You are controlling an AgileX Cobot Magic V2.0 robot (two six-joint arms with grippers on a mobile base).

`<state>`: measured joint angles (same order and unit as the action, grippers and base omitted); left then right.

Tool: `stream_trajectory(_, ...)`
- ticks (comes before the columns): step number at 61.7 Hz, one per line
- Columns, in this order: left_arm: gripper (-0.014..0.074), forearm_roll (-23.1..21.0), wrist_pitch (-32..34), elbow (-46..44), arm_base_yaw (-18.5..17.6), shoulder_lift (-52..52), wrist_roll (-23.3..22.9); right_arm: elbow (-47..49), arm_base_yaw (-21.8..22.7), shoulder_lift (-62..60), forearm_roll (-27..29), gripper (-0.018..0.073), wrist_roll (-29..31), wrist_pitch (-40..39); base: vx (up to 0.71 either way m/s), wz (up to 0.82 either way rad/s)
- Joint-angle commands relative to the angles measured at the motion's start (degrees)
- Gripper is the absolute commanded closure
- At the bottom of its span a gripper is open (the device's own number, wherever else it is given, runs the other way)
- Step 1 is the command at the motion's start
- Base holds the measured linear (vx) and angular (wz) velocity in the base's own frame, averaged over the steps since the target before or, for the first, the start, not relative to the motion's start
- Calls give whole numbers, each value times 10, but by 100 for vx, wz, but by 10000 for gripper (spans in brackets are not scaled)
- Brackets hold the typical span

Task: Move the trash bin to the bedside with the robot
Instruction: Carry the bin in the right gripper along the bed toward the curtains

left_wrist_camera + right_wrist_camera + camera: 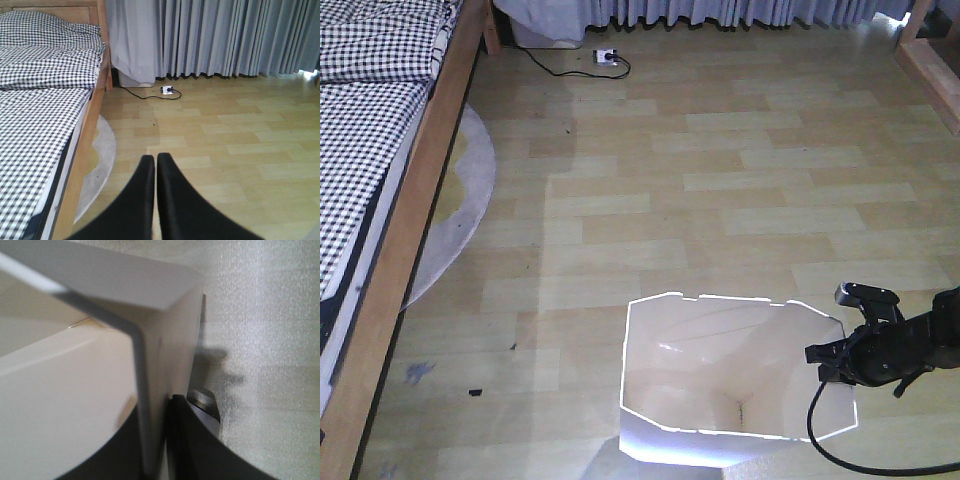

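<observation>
The white trash bin [720, 370] stands on the wooden floor at the bottom of the front view, cream inside, with an angular rim. My right gripper [842, 362] is shut on the bin's right wall [165, 365], one finger inside and one outside the rim. The bed [370, 180] with checked bedding and a wooden frame runs along the left, well apart from the bin. In the left wrist view my left gripper [155, 159] is shut, holding nothing, and points over the floor beside the bed [45, 120].
A grey round mat [460, 200] lies half under the bed. A white power strip [606, 57] with a black cable sits by the grey curtains [225, 37]. Wooden furniture [930, 60] stands at the far right. Small dark scraps [473, 391] lie on the floor.
</observation>
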<state>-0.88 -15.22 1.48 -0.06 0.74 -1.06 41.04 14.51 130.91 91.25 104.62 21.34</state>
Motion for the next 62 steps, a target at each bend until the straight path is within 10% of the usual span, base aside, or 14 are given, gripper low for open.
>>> stream_trajectory(1, 603, -2, 40, 11, -1, 8, -3, 3, 1, -37, 9, 564, -3, 111, 26, -6)
stream_trajectory(62, 603, -2, 40, 11, -1, 8, -3, 3, 1, -37, 9, 564, -3, 111, 27, -1)
